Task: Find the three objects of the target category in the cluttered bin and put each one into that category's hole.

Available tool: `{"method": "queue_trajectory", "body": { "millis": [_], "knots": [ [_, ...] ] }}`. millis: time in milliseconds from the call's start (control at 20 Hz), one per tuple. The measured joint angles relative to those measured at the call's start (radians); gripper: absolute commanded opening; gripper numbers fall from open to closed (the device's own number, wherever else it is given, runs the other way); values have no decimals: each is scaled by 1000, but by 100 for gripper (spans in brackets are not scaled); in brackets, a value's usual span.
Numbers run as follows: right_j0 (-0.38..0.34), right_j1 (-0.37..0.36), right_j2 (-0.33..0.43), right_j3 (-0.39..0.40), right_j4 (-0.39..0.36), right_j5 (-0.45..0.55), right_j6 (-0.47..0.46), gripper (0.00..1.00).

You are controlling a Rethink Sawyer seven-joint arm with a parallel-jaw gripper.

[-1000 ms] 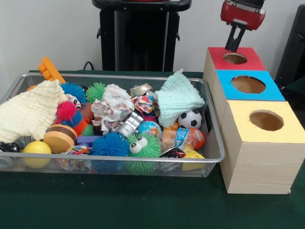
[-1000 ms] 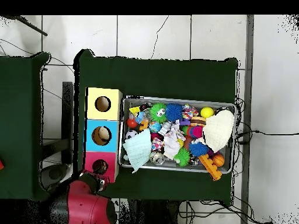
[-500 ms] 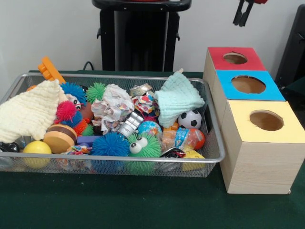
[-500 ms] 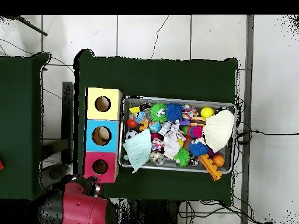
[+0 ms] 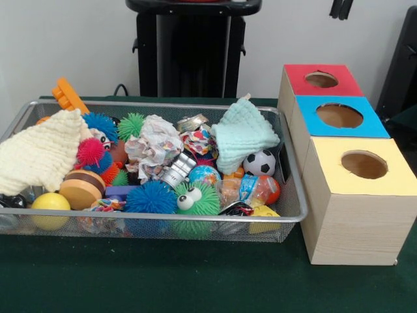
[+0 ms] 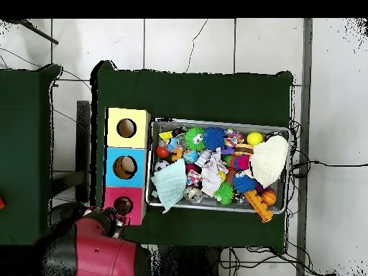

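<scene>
Only the claw (image 5: 341,8) tips are seen, up at 1 o'clock above the red-topped box (image 5: 320,79); whether it's clenched can't be told. The wire bin (image 5: 290,215) is packed with toys, the soccer ball (image 5: 259,162) parked at its 3 o'clock side.

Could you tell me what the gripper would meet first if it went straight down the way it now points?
Probably the red box. The gripper shows only its tips at the top edge of the front view, pointing down roughly above that box's far rim, with nothing in between. Depth is unclear, so it might pass just behind the box.
</scene>
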Motion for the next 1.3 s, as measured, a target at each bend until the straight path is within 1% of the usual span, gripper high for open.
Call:
{"method": "queue_trajectory", "body": {
  "millis": [50, 100, 200, 250, 550, 650, 750, 950, 1050, 1300],
  "knots": [
    [-13, -2, 0, -3, -1, 0, 0, 0],
    [-54, -5, 3, -11, -5, -1, 0, 0],
    [-95, -4, 9, -17, -9, -5, 0, 0],
    [-157, -2, 21, -24, -18, -17, 0, 0],
    [-328, 7, 71, -39, -55, -81, 0, 0],
    [-422, 17, 107, -47, -82, -122, 0, 0],
    [-482, 29, 131, -59, -107, -136, 0, 0],
    [-552, 49, 167, -87, -154, -136, 0, 0],
    [-591, 62, 195, -113, -190, -136, 0, 0],
    [-640, 79, 247, -159, -252, -136, 0, 0]
  ]
}}
